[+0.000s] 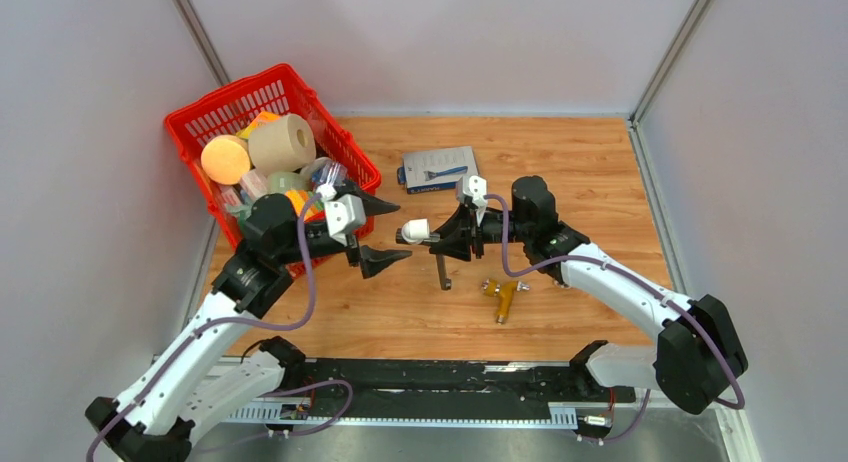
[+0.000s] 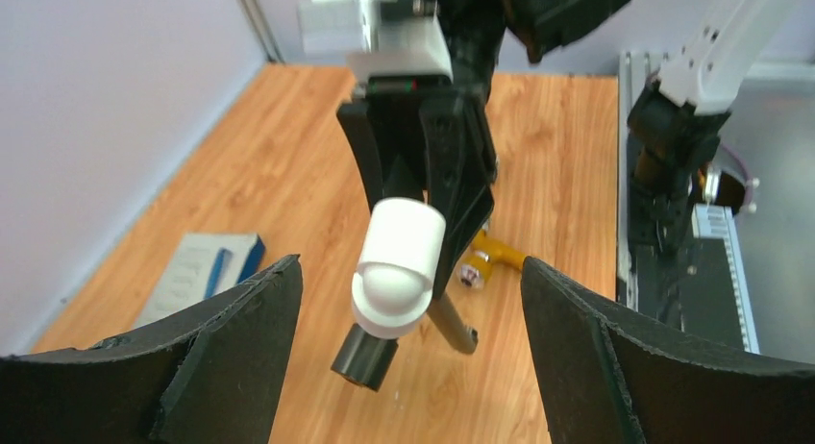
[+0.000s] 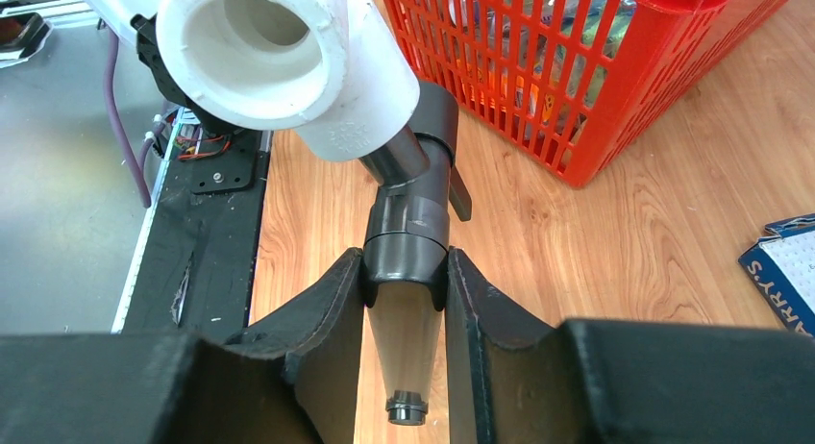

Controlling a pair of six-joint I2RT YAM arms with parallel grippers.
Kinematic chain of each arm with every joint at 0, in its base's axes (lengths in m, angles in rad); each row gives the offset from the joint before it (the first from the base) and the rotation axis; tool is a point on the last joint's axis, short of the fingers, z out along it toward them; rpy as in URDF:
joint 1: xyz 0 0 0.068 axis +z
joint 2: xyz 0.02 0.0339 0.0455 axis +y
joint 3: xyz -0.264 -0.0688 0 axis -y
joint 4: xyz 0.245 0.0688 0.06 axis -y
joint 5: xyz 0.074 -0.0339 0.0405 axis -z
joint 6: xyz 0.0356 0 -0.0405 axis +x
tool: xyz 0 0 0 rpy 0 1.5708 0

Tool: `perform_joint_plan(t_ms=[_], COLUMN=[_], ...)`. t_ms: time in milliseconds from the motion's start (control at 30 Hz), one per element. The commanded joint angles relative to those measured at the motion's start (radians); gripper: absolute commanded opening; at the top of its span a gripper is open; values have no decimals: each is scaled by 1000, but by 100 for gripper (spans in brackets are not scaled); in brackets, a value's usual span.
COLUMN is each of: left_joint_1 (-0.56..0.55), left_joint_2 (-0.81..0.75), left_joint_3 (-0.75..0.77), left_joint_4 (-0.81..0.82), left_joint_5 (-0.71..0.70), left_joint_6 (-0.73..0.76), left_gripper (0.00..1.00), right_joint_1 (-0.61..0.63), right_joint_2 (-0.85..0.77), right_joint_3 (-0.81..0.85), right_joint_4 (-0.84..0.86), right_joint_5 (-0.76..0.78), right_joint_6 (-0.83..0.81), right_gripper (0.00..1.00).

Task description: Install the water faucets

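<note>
My right gripper (image 1: 452, 238) is shut on a dark grey metal water faucet (image 1: 441, 266) and holds it above the table, its thin tube hanging down. In the right wrist view the fingers (image 3: 336, 300) clamp the faucet's thick body (image 3: 408, 234). A white plastic elbow fitting (image 3: 279, 60) sits on the faucet's far end. My left gripper (image 1: 402, 231) is open, its fingertips just short of the white fitting (image 1: 414, 229) without touching it. In the left wrist view the fitting (image 2: 399, 266) hangs beyond the open fingers (image 2: 240, 357), with the faucet's dark end (image 2: 365, 356) below it.
A red basket (image 1: 195, 117) full of items stands at the back left, behind the left arm. A blue and white box (image 1: 438, 168) lies at the back middle. A brass fitting (image 1: 503, 294) lies on the wood near the right arm. A black rail (image 1: 430, 377) runs along the near edge.
</note>
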Motion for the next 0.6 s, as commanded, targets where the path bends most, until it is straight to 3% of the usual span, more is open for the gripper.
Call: perform_joint_plan(t_ms=[0,433,567], left_joint_1=[-1,-4,-4], left_joint_2=[60,207,227], left_joint_3=[-3,0,11], left_joint_4=[-19,27,25], left_joint_5=[115,201,205], left_joint_6=[158,155,148], left_gripper=[89,75,61], right_joint_1=[3,23,28], right_joint_2=[-48,-41,-38], right_joint_3=[65,85,88], right_joint_4=[74,74,74], right_joint_5=[-41,-38,-38], right_joint_6=[11,7,7], right_gripper=[0,0,0])
